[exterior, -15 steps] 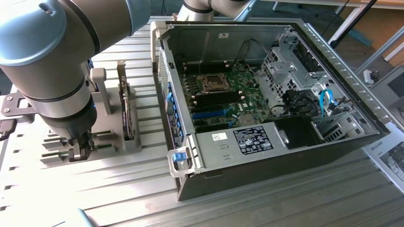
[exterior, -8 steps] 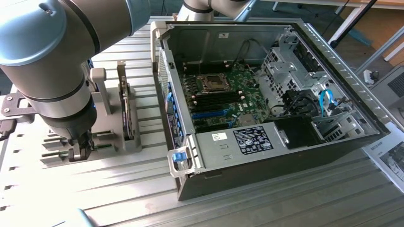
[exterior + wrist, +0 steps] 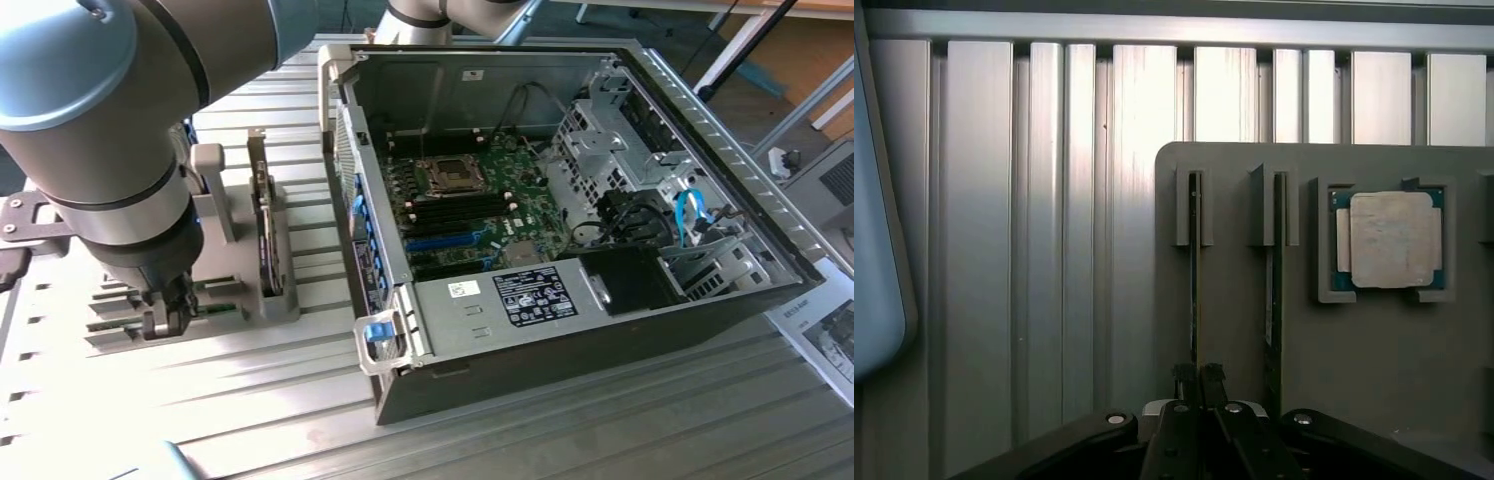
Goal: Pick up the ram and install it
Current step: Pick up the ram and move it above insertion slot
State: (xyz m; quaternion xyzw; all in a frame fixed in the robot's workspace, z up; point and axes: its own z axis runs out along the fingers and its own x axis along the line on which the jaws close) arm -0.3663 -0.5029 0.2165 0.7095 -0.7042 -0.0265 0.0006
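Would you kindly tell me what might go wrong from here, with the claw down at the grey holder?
1. The claw seems shut on the ram by its thin edge, so the stick could tilt or bind in the holder when lifted.
2. A second stick stands close beside it and could get knocked.
3. The memory slots lie deep inside the case, so a skewed stick may miss them.

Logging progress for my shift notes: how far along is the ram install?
Done: the claw is down, shut on the ram. In hand: the ram, not yet lifted, standing edge-up in the holder. Left: lifting it and seating it on the motherboard in the open case.
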